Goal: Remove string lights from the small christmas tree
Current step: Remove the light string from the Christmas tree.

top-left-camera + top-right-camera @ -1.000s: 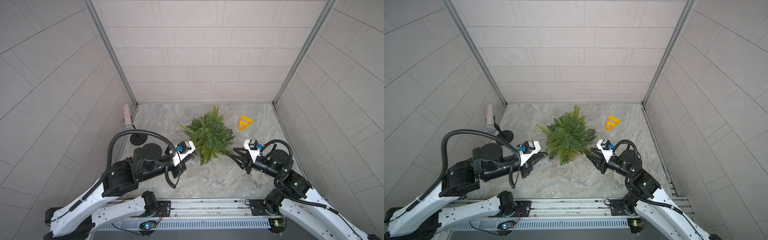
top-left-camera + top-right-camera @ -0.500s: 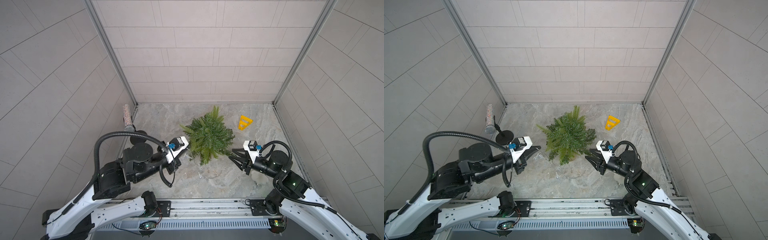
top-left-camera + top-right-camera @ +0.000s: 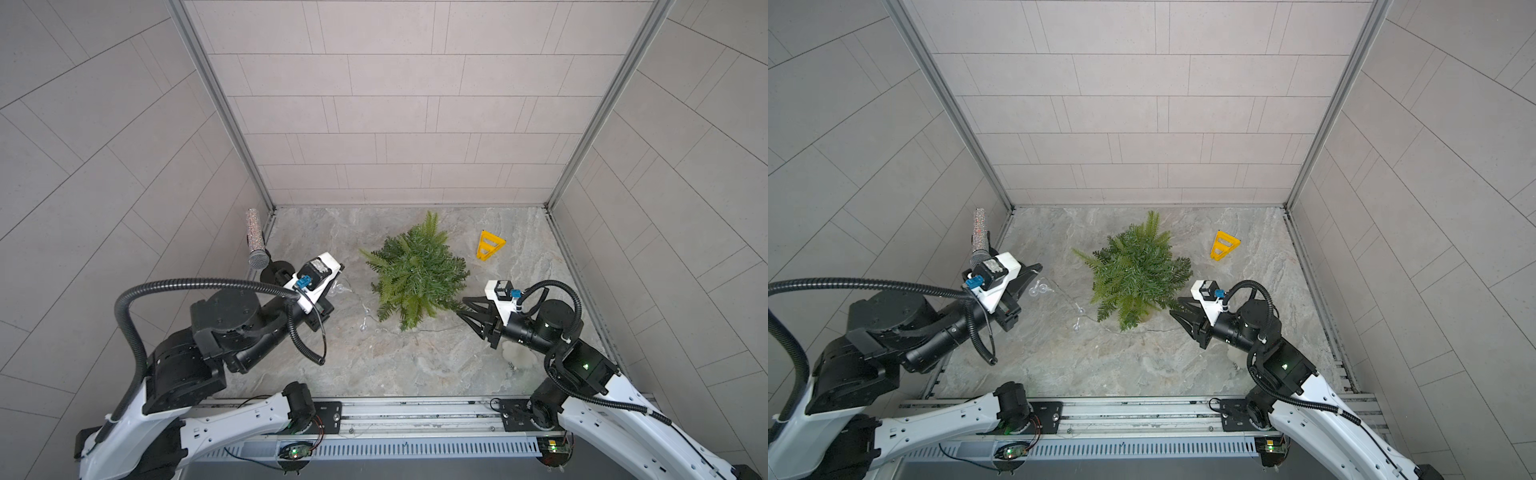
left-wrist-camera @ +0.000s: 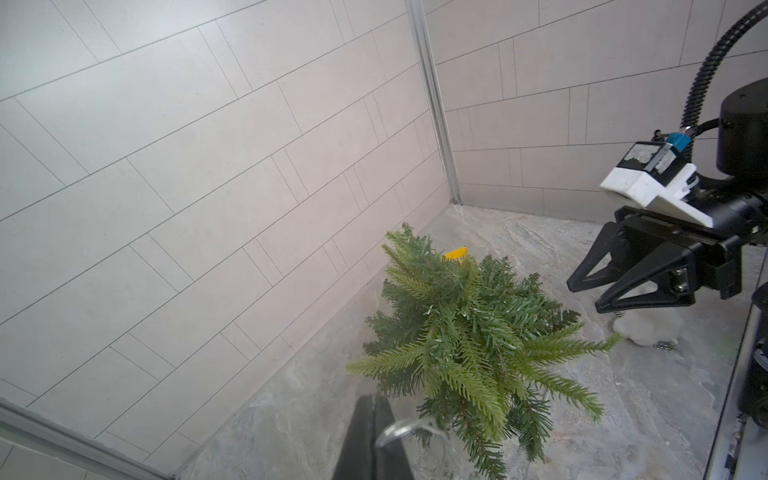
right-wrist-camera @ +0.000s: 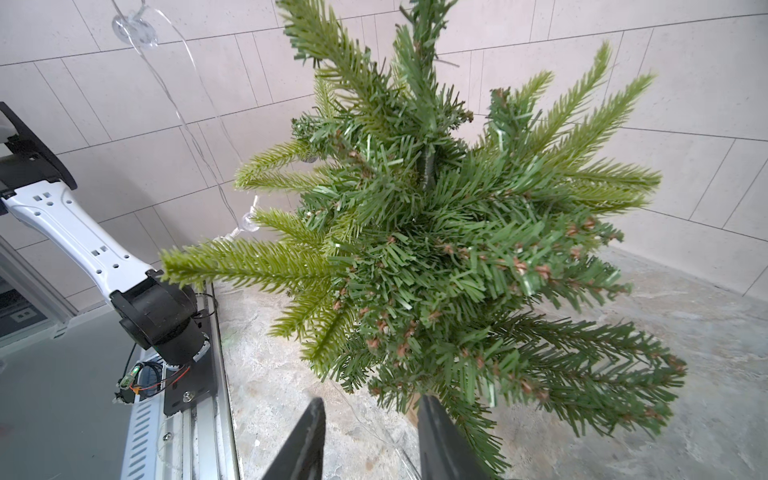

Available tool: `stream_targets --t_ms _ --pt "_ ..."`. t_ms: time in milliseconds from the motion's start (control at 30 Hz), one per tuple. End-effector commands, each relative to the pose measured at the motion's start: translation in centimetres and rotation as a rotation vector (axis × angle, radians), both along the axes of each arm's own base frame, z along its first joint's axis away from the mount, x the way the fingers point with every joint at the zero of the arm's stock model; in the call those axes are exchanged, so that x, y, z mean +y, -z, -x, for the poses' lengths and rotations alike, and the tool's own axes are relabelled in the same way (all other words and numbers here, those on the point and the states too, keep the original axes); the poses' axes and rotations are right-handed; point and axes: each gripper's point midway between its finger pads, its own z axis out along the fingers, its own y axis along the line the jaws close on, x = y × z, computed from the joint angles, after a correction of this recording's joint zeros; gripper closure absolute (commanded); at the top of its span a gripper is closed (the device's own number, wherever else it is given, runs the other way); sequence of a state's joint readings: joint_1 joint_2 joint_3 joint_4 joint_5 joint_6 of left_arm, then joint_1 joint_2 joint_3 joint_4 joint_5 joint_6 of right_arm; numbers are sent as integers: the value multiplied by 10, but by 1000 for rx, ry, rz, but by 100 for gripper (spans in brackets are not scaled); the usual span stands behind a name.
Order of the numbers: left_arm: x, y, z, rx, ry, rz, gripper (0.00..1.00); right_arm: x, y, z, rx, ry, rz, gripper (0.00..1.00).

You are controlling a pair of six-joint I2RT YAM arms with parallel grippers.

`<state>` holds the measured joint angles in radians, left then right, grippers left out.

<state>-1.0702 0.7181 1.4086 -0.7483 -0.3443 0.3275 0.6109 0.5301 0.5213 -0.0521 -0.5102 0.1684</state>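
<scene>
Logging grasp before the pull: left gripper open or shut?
Shut on the string lights: in the left wrist view the left gripper has jaws together, wire looping out; the strand trails to the small christmas tree.

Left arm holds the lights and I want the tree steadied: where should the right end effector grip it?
Probably low on the tree, at its base, from the robot's right: branches flare wide higher up, and the open right end effector faces that spot.

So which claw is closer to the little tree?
The right claw: its open tips sit right at the lower branches of the small christmas tree. The left claw is off on the other side, clear of it, shut on the string lights.
</scene>
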Motion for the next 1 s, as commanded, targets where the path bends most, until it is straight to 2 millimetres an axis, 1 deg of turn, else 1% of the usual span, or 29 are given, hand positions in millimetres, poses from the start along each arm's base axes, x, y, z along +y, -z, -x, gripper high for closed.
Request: stream_targets --t_ms 0,133,200,267,400,433,467,567,633,700,800,833,967 --pt "11 -4 -2 -22 -43 -20 100 6 -12 6 0 -42 -71 62" --pt "24 -2 -9 -37 -122 -52 100 1 -11 4 5 -10 -67 62" --pt "35 -7 -15 -58 -191 -52 100 0 -13 4 -7 -4 -62 61" --pt "40 -13 -17 -75 -224 -45 100 0 -16 4 -15 -5 -58 61" --pt "36 -31 -27 -109 -273 -18 100 0 -25 2 -31 5 -67 61" --pt "38 -37 -29 -121 -294 -12 100 0 -28 1 -36 8 -69 61" --pt "30 -38 -37 -123 -318 -37 100 -1 -31 1 -44 9 -69 61" --pt "25 -48 -51 -151 -393 -53 100 -2 -39 1 -66 12 -65 61" --pt "24 -51 -58 -149 -417 -52 100 -2 -42 1 -76 14 -56 61" --pt "23 -46 -70 -94 -417 -44 100 -3 -41 -1 -73 20 -43 61" --pt "27 -27 -94 45 -428 -19 100 -4 -34 -3 -60 31 -17 61" --pt "28 -23 -100 67 -434 -7 100 -5 -45 -2 -79 33 -27 61" --pt "33 -17 -117 88 -458 28 100 -8 -44 -2 -86 47 -13 61"
